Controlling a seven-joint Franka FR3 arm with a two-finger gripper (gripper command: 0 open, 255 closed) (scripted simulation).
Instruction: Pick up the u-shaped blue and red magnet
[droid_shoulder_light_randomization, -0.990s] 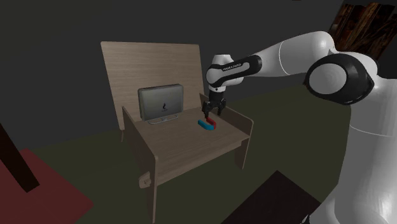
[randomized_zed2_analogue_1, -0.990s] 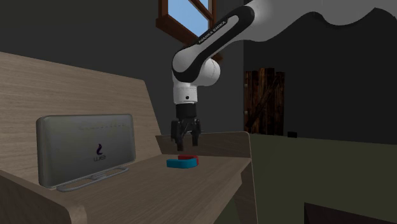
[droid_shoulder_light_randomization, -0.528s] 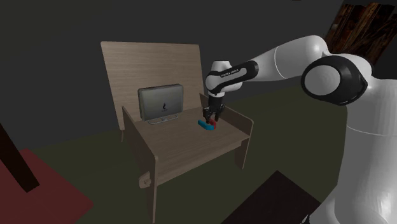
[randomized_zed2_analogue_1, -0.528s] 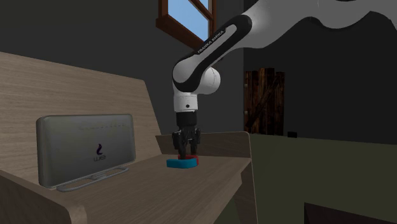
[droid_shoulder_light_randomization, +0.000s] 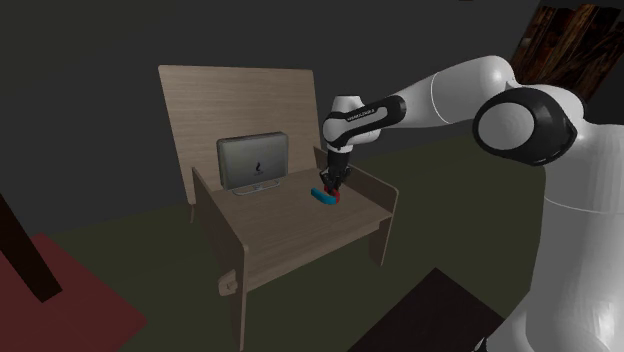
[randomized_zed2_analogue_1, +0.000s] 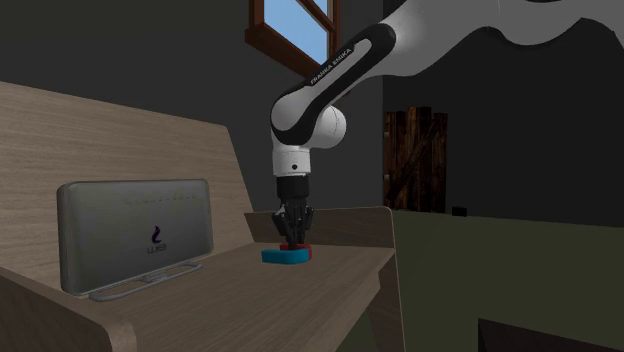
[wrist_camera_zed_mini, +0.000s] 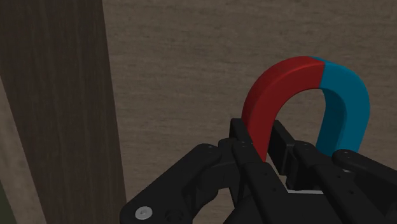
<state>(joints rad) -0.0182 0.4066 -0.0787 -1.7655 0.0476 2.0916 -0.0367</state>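
The U-shaped magnet, half red and half blue, lies flat on the wooden table near its far right corner in the shoulder view. My black gripper stands straight down over it, shut on the magnet. In the wrist view the gripper clasps the red leg of the magnet, and the blue leg lies beside the outer finger. From the second exterior view the magnet rests on the tabletop under the gripper.
A grey flat box with a logo stands upright on a stand at the table's back. A tall wooden back panel and low side walls border the table. Dark floor lies around it.
The gripper came down onto the magnet and its fingers went from wide apart to shut on the red leg. The magnet has stayed in place on the table.
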